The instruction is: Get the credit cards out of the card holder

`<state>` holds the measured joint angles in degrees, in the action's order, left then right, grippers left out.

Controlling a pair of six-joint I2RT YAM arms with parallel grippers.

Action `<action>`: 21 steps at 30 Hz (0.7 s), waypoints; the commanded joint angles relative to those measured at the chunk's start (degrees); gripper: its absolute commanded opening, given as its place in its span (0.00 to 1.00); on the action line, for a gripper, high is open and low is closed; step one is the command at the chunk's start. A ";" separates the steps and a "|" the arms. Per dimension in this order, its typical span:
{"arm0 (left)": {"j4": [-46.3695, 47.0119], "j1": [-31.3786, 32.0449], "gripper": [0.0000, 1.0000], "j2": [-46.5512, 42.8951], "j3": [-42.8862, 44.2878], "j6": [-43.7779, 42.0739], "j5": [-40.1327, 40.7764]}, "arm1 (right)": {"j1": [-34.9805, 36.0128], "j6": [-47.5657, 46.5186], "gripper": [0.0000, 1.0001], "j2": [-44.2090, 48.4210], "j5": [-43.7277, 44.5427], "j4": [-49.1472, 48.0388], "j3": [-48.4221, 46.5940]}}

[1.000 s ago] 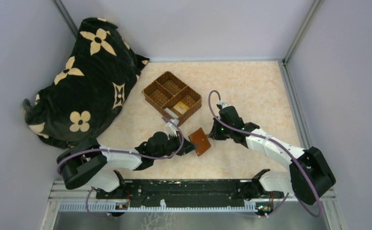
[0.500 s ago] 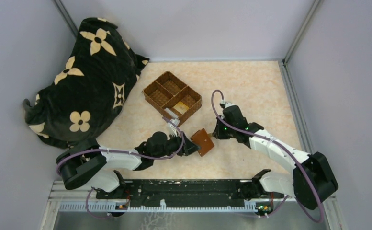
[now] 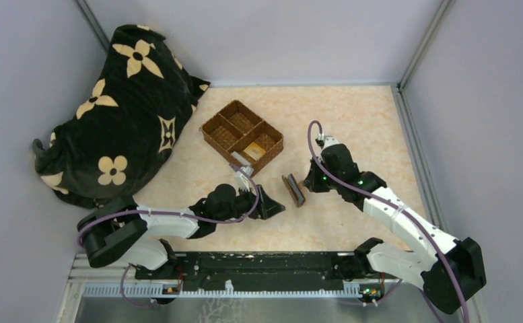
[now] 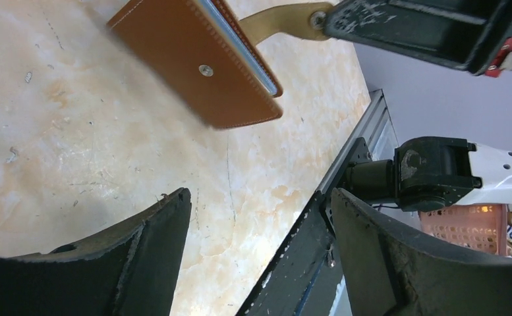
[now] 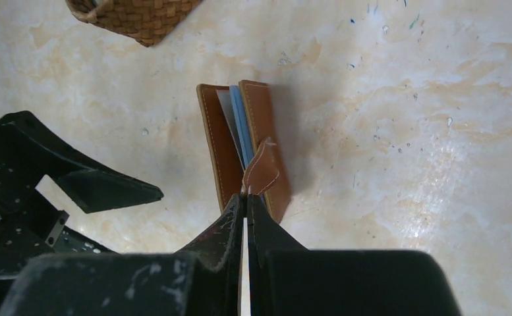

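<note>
The reddish-brown card holder [image 3: 293,190] is turned on edge between the two arms, just above or on the table. My right gripper [image 5: 245,194] is shut on its small leather strap tab [image 5: 261,172]. Between the holder's two leaves [image 5: 266,125] show the edges of a whitish and a grey-blue credit card [image 5: 238,125]. In the left wrist view the holder [image 4: 200,66] hangs ahead with its strap pulled taut toward the right gripper. My left gripper [image 4: 259,197] stands open just left of the holder [image 3: 272,205], with nothing between its fingers.
A woven three-compartment basket [image 3: 219,131] stands behind the holder, with a tan card and a whitish one in its near compartment. A big black bag with cream flowers [image 3: 120,101] fills the back left. Walls close in both sides.
My left gripper opened and let go of the holder. The right gripper drew the holder right and back by its strap, turning it from flat to edge-on.
</note>
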<state>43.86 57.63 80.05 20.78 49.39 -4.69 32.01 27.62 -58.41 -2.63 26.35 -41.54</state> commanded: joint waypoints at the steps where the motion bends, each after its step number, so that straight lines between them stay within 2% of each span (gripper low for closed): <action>1: 0.15 0.21 0.83 -0.76 1.26 -1.01 0.08 | -0.54 -1.18 0.00 2.32 0.74 0.58 -4.90; 9: 0.70 0.21 0.81 -0.15 1.65 -0.95 -0.99 | -2.31 -2.07 0.00 -1.36 3.48 -0.74 -1.19; 18: -0.09 0.20 0.80 -0.27 1.55 -1.30 -0.49 | -15.29 -2.85 0.00 -3.22 1.73 -1.64 -0.28; 21: -0.09 0.21 0.80 0.37 1.80 -1.41 -0.65 | -16.93 -2.59 0.00 -4.25 3.36 -1.68 -0.30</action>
<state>43.64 57.63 80.03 21.04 49.19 -4.97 17.21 25.50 -61.69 -0.93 26.20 -41.25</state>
